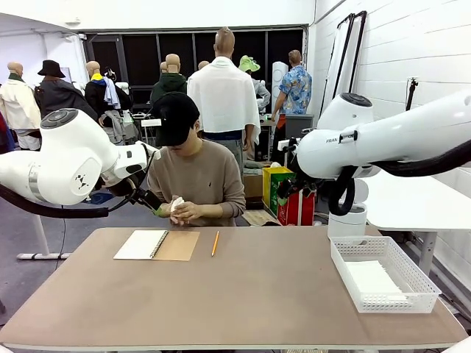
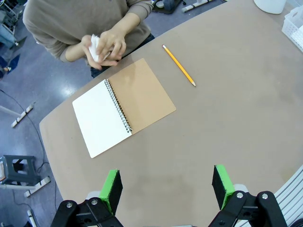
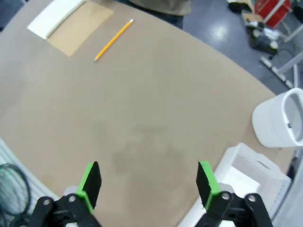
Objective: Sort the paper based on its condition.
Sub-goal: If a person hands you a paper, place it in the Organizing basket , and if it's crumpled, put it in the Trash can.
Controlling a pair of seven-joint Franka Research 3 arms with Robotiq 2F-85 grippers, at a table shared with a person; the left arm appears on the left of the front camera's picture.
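Observation:
A person at the far side squeezes a crumpled white paper (image 1: 176, 207) (image 2: 96, 46) in both hands above the table edge. A flat white sheet of paper (image 1: 373, 278) (image 3: 240, 181) lies in the white basket (image 1: 346, 266) (image 3: 258, 164) at the right. My left gripper (image 2: 165, 187) (image 1: 156, 207) hangs open high over the table's left side, close to the person's hands, with nothing between its fingers. My right gripper (image 3: 149, 182) is open too, high above the bare table beside the basket.
An open spiral notebook (image 1: 156, 245) (image 2: 123, 106) (image 3: 71, 21) with a brown cover lies at the far left. A yellow pencil (image 1: 215, 243) (image 2: 179, 65) (image 3: 112, 40) lies beside it. A white bin (image 1: 346, 219) (image 3: 279, 118) stands behind the basket.

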